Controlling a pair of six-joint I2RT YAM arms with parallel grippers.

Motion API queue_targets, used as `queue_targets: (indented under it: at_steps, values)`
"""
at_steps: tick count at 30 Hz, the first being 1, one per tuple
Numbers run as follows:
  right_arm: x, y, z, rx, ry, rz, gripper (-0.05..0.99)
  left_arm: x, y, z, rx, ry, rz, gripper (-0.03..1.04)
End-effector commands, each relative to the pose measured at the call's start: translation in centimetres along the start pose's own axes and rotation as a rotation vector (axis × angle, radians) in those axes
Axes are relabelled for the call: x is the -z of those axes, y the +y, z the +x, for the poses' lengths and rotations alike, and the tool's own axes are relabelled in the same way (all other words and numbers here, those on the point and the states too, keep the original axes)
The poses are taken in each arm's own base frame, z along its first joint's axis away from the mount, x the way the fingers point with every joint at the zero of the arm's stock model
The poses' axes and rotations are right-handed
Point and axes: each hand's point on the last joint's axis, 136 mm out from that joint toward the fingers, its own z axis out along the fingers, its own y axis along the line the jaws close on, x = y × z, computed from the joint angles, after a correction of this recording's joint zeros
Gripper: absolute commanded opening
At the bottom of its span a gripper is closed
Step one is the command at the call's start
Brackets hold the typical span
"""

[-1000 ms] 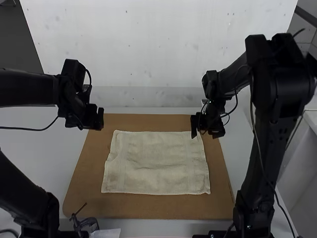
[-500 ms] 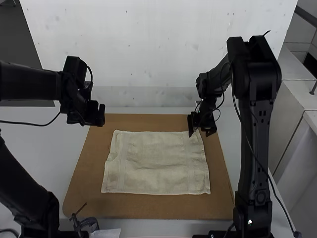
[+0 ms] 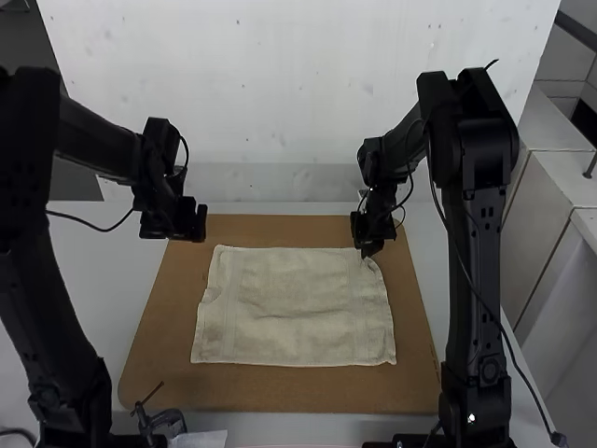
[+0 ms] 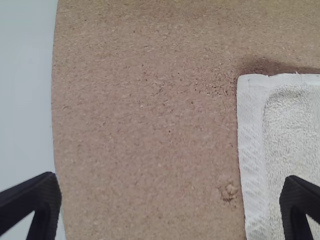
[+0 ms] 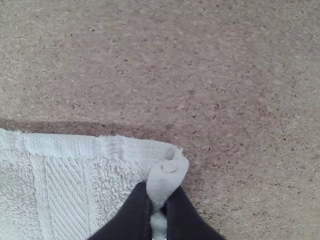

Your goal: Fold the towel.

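Observation:
A pale towel point(image 3: 294, 308) lies spread as a rough rectangle on a brown board. At its far right corner is my right gripper point(image 3: 369, 250); in the right wrist view the right gripper point(image 5: 159, 202) is shut on that corner, a pinched bit of cloth point(image 5: 167, 177) bulging between its fingers. Beyond the towel's far left corner hangs my left gripper point(image 3: 200, 224). The left wrist view has the left gripper point(image 4: 170, 202) wide open, holding nothing, with the towel's edge point(image 4: 252, 145) below it near one finger.
The brown board point(image 3: 270, 392) lies beneath the towel on a light table point(image 3: 84, 280). A small metal clamp point(image 3: 166, 420) and a white paper piece point(image 3: 201, 439) sit at the near left edge. A pale wall rises behind the table.
My right gripper has moved slightly left at the far right corner and closed on it, drawing the cloth inward. The left gripper has shifted a little to the right.

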Motion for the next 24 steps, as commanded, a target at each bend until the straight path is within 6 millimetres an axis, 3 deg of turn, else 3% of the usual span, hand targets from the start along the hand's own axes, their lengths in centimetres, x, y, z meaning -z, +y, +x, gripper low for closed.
queue_targets:
  at_steps: [1,9,17,20,24]
  values:
    - [-2.7,-1.5,2.0,-0.019,0.064,0.059,0.02,-1.9,-0.5,-2.2,0.015,0.019,0.0,0.98]
    - [-2.8,-1.7,2.1,-0.015,0.068,0.071,0.02,-5.3,-3.1,-3.0,0.001,0.129,0.021,0.97]
    - [-2.8,-2.5,2.6,-0.023,0.075,0.093,0.02,-8.0,-5.2,-0.6,-0.023,0.255,0.041,0.93]
    - [-2.3,-2.6,2.2,-0.019,0.049,0.098,0.02,-9.5,-4.9,0.2,0.011,0.329,0.036,0.75]
    - [-1.4,-2.7,1.7,-0.025,0.023,0.097,0.02,-10.3,-4.8,1.3,0.016,0.408,0.023,0.29]
